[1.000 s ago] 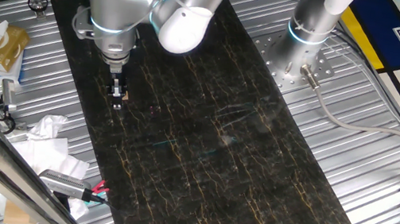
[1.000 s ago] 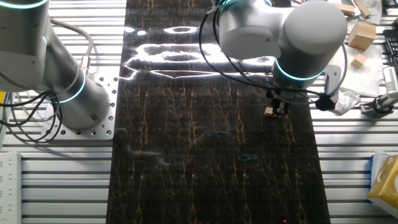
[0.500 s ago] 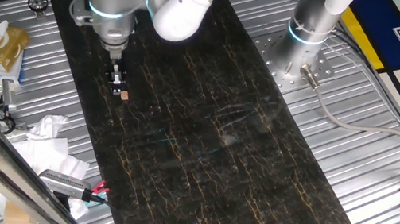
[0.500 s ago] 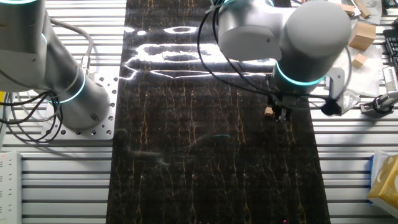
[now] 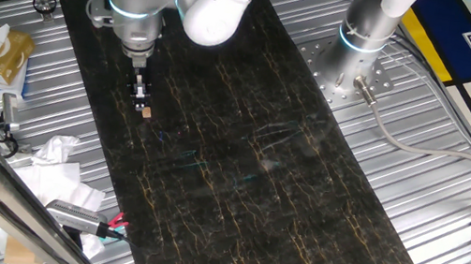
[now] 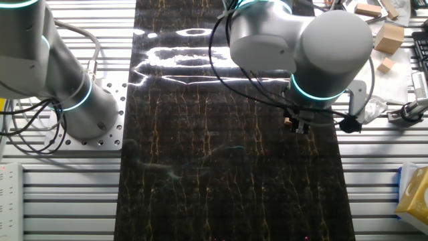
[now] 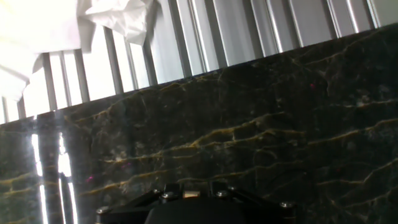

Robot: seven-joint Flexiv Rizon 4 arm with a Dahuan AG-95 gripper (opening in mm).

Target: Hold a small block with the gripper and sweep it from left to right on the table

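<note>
One fixed view shows the gripper at the upper left of the table, fingers pointing down beside the small block, which sits low at the slab, apparently so it can be dragged across. A cube, it shows no long axis.
</note>
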